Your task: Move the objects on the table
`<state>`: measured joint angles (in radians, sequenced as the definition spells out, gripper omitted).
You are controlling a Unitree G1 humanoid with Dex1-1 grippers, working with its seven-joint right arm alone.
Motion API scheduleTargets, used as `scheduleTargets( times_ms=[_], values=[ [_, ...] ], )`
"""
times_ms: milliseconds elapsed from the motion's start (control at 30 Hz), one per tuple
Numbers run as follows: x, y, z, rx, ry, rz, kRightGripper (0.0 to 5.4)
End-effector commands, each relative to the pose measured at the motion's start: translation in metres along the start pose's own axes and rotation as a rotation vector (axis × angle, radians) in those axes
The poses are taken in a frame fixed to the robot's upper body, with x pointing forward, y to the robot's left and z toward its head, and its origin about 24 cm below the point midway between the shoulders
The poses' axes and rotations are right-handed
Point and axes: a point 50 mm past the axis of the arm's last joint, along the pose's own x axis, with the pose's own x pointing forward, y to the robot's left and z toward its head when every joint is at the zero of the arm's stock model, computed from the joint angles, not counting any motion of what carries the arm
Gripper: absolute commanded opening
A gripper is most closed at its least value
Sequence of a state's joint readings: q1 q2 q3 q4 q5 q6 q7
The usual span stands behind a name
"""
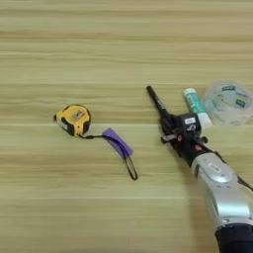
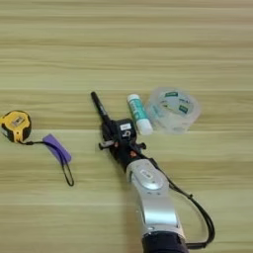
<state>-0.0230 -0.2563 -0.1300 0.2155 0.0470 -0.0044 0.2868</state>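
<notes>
Light wooden desk with horizontal grain fills both views. At left we see the yellow-black tape measure, its black wrist strap trailing right over the small purple block. The right hand comes in from the bottom right on a silver forearm and sits over the lower end of the black marker pen; we cannot tell if its fingers grip it. White glue stick lies just right, beside the clear tape roll.
</notes>
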Motion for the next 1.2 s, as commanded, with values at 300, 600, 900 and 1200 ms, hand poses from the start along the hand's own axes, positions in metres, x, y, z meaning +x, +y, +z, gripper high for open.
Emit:
scheduleTargets(
  times_ms=[300,600,900,1200],
  values=[
    [0.004,-0.018,0.020,-0.016,-0.077,-0.041,1.21],
    [0.003,-0.012,0.026,-0.009,-0.109,0.004,2.29],
    [-0.001,-0.017,0.041,-0.018,-0.197,0.001,3.22],
    [-0.026,-0.023,0.068,-0.122,-0.307,0.079,4.31]
  ],
)
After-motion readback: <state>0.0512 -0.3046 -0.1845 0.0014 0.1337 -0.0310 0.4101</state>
